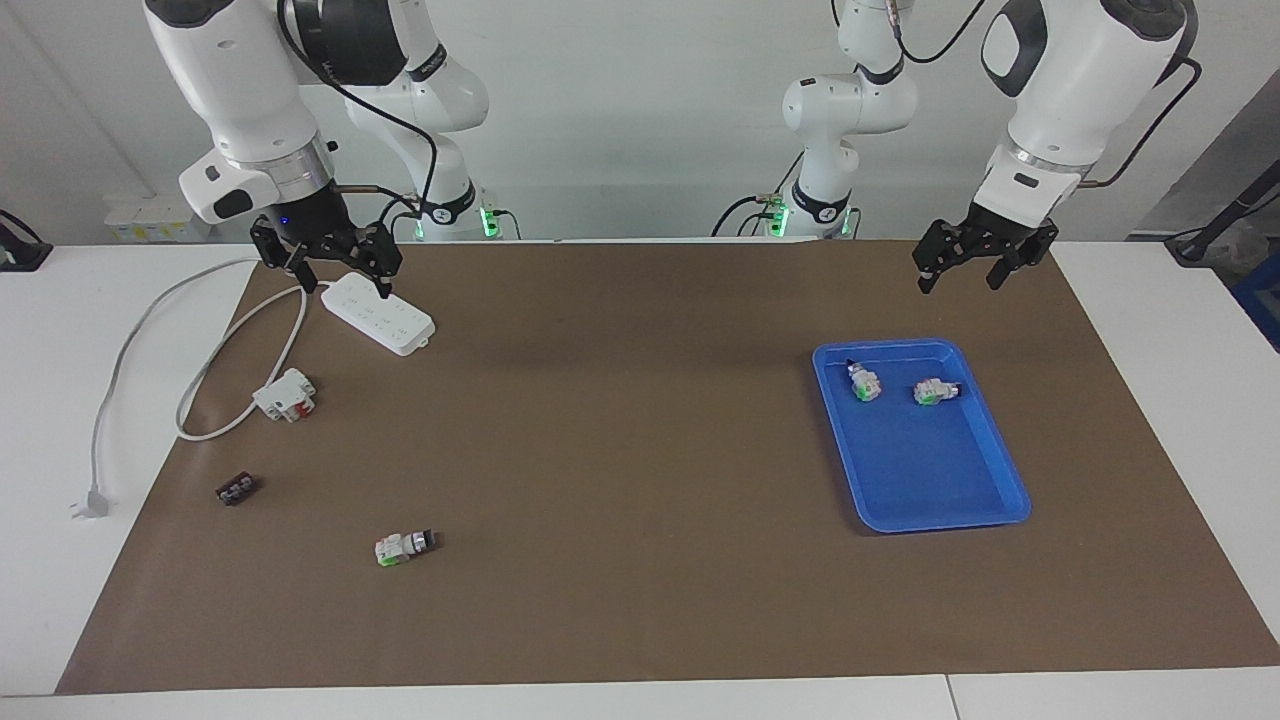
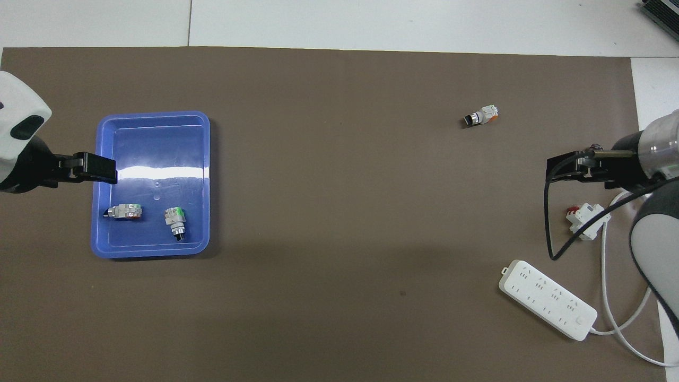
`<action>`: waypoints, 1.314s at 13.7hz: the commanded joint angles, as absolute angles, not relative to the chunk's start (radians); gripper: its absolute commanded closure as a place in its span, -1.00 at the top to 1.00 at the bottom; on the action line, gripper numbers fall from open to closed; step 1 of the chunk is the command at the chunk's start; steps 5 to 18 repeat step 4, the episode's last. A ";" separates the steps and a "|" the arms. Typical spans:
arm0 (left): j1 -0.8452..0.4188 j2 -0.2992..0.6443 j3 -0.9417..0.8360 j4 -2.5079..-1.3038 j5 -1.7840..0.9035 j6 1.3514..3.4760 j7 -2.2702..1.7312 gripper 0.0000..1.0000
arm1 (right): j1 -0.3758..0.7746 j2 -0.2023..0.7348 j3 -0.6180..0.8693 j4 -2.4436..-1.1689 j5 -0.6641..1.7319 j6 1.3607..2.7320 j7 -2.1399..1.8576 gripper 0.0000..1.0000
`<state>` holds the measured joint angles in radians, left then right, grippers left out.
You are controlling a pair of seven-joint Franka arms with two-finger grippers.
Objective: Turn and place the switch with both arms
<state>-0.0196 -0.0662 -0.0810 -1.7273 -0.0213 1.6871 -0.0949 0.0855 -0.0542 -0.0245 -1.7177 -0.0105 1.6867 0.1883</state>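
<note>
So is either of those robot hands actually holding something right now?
No. Both are empty: the left hand hangs open near the blue tray, the right hand open high over the table. The switch lies untouched.

We see a blue tray (image 1: 1010,480) (image 2: 153,120) holding two small white switches (image 1: 864,383) (image 2: 123,212) with green faces. At the right arm's end lie a white power strip (image 1: 380,314) (image 2: 547,298), a white-and-red block (image 1: 286,395) (image 2: 584,218) and a small dark block (image 1: 236,489), all on brown paper (image 1: 640,450) (image 2: 339,212).
</note>
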 commanded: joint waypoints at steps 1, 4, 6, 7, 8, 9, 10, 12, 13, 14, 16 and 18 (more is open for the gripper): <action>-0.025 -0.078 -0.080 -1.743 -0.002 1.684 -0.081 0.98 | 0.081 -0.049 -0.023 -1.707 -0.003 1.669 0.163 1.00; -0.023 -0.078 -0.080 -1.744 -0.002 1.687 -0.078 0.98 | 0.081 -0.049 -0.021 -1.713 -0.003 1.672 0.163 1.00; -0.023 -0.078 -0.080 -1.744 -0.002 1.687 -0.078 0.98 | 0.081 -0.049 -0.021 -1.713 -0.003 1.672 0.163 1.00; -0.023 -0.078 -0.080 -1.744 -0.002 1.687 -0.078 0.98 | 0.081 -0.049 -0.021 -1.713 -0.003 1.672 0.163 1.00; -0.023 -0.078 -0.080 -1.744 -0.002 1.687 -0.078 0.98 | 0.081 -0.049 -0.021 -1.713 -0.003 1.672 0.163 1.00; -0.023 -0.078 -0.080 -1.744 -0.002 1.687 -0.078 0.98 | 0.081 -0.049 -0.021 -1.713 -0.003 1.672 0.163 1.00; -0.023 -0.078 -0.080 -1.744 -0.002 1.687 -0.078 0.98 | 0.081 -0.049 -0.021 -1.713 -0.003 1.672 0.163 1.00; -0.023 -0.078 -0.080 -1.744 -0.002 1.687 -0.078 0.98 | 0.081 -0.049 -0.021 -1.713 -0.003 1.672 0.163 1.00; -0.023 -0.078 -0.080 -1.744 -0.002 1.687 -0.078 0.98 | 0.081 -0.049 -0.021 -1.713 -0.003 1.672 0.163 1.00; -0.023 -0.078 -0.080 -1.744 -0.002 1.687 -0.078 0.98 | 0.081 -0.049 -0.021 -1.713 -0.003 1.672 0.163 1.00; -0.023 -0.078 -0.080 -1.744 -0.002 1.687 -0.078 0.98 | 0.081 -0.049 -0.021 -1.713 -0.003 1.672 0.163 1.00; -0.023 -0.078 -0.080 -1.744 -0.002 1.687 -0.078 0.98 | 0.081 -0.049 -0.021 -1.713 -0.003 1.672 0.163 1.00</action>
